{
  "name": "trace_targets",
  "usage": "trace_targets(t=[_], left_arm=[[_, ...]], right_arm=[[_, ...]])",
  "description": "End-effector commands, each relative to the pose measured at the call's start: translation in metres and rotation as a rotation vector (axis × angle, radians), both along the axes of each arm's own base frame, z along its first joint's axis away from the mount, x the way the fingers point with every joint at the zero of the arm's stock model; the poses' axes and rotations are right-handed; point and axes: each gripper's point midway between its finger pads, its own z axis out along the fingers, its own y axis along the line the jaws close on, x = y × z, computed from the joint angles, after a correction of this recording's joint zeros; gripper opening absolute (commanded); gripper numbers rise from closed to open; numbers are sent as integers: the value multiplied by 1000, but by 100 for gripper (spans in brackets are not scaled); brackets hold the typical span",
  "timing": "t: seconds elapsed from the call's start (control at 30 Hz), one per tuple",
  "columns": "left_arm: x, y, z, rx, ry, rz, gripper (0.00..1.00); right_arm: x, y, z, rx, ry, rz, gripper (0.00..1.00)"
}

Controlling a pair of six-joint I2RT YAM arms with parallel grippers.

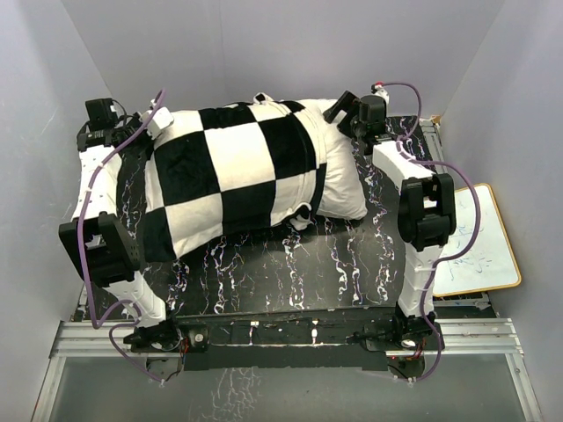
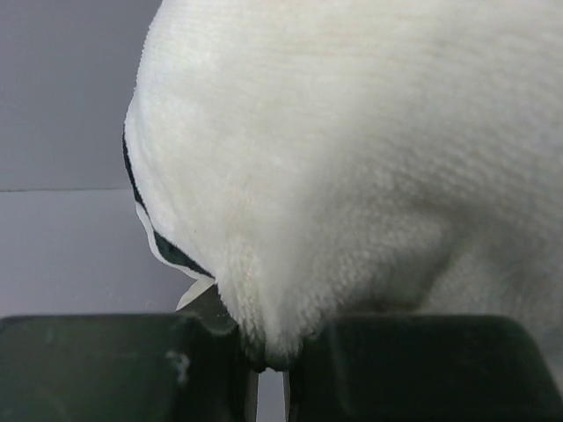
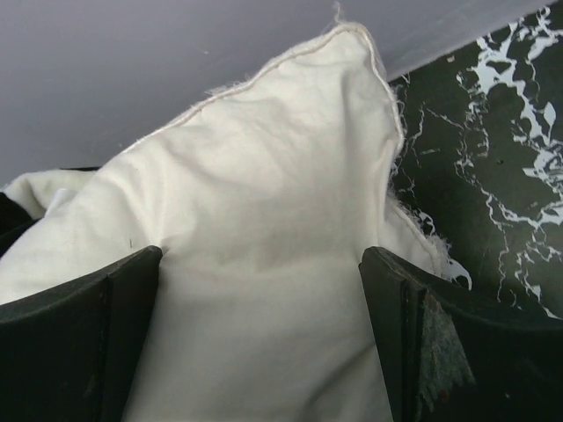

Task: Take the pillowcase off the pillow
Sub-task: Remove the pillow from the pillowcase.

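From above, the pillowcase [image 1: 229, 176] lay slantwise across the far half of the black marbled table [image 1: 290, 264]. It covered most of the pillow [image 1: 343, 180], whose bare off-white right end stuck out past the cover's open edge toward the table's right side. The left gripper [image 1: 157, 119] sat at the cover's far left corner, close to the left wall [image 1: 44, 132]. The right gripper [image 1: 350, 107] sat at the pillow's far right corner, near the back wall [image 1: 264, 44]. A broad strip of table showed between the bundle and the arm bases, and a whiteboard [image 1: 479, 251] lay beyond the table's right edge. In the left wrist view the jaws were pinched tight on a fold of the pillowcase's white plush, with a thin black edge showing at its left. In the right wrist view the jaws stood wide apart, with the pillow's pointed, stitched corner lying between them unpinched. Its right edge was frayed, and marbled table showed beyond it.
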Motion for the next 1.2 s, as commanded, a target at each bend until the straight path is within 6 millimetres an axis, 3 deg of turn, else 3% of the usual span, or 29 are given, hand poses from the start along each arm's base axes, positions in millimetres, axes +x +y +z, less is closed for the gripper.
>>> trace_targets(t=[0.0, 0.1, 0.2, 0.27, 0.4, 0.47, 0.5, 0.67, 0.7, 0.73, 0.83, 0.9, 1.0, 1.1, 1.17], left_arm=[[-11, -36, 66, 19, -155, -125, 0], [-8, -48, 62, 28, -153, -146, 0], [-4, -62, 53, 59, -142, -173, 0], [1, -70, 47, 85, -144, -185, 0], [9, -87, 35, 87, -131, -204, 0], [13, -95, 32, 74, -129, -206, 0], [15, -100, 33, 66, -132, -210, 0], [17, -124, 43, 37, -148, -227, 0], [17, -126, 45, 35, -150, -228, 0], [16, -126, 49, 34, -154, -227, 0], [10, -121, 56, 54, -161, -214, 0], [4, -108, 63, 66, -177, -193, 0], [-6, -81, 67, 68, -177, -144, 0], [-19, -48, 66, 67, -162, -92, 0], [-27, -28, 64, 74, -157, -61, 0]], right_arm=[[-28, -13, -33, 16, 113, -19, 98], [-47, 20, -53, 232, 120, 207, 98], [-65, 70, -19, 413, -28, 506, 98], [-82, 92, 8, 471, -121, 628, 98], [-137, 119, 70, 601, -345, 911, 98], [-154, 128, 83, 624, -372, 1019, 98], [-160, 133, 86, 611, -367, 1063, 90], [-166, 155, 69, 519, -289, 1106, 24], [-162, 154, 64, 496, -279, 1079, 12], [-154, 149, 56, 473, -251, 1021, 8], [-120, 119, 36, 309, -211, 755, 8], [-107, 98, 28, 171, -201, 615, 8], [-87, 47, 26, -11, -172, 321, 8], [-92, -10, 40, -107, -208, 21, 8], [-105, -36, 49, -129, -264, -111, 8]])
